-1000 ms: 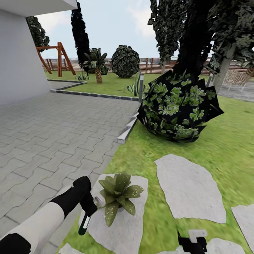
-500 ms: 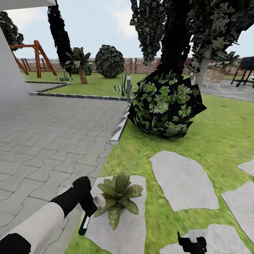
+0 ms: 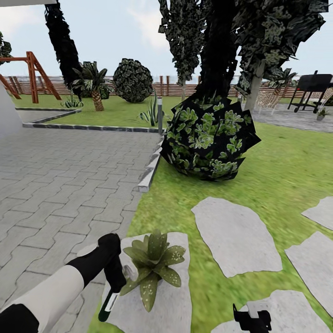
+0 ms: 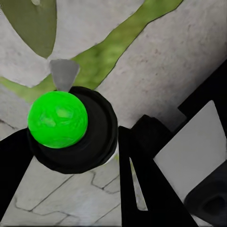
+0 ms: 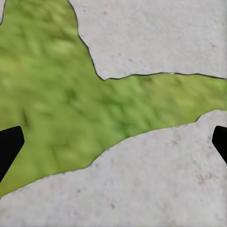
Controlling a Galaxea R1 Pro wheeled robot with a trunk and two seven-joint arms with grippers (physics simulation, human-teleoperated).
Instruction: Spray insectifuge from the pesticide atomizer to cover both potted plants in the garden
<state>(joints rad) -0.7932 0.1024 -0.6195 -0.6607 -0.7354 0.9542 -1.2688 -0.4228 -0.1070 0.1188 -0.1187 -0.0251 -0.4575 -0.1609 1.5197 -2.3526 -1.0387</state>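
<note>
The whole scene has slid leftward since a second ago, so the camera has turned right: a black grill (image 3: 311,88) now shows by the patio. The left hand (image 3: 115,273) stays clenched on the spray bottle (image 3: 109,303), which hangs head-up, base-down, just beside the potted plant (image 3: 151,266). White specks dot the plant's leaves on its stepping stone (image 3: 175,300). Open lawn (image 3: 277,180) lies ahead, with the dark bush (image 3: 208,138) beyond. The right hand (image 3: 252,319), cut off at the frame's edge, hangs released above stone and grass; its fingertips (image 5: 9,144) stand wide apart.
</note>
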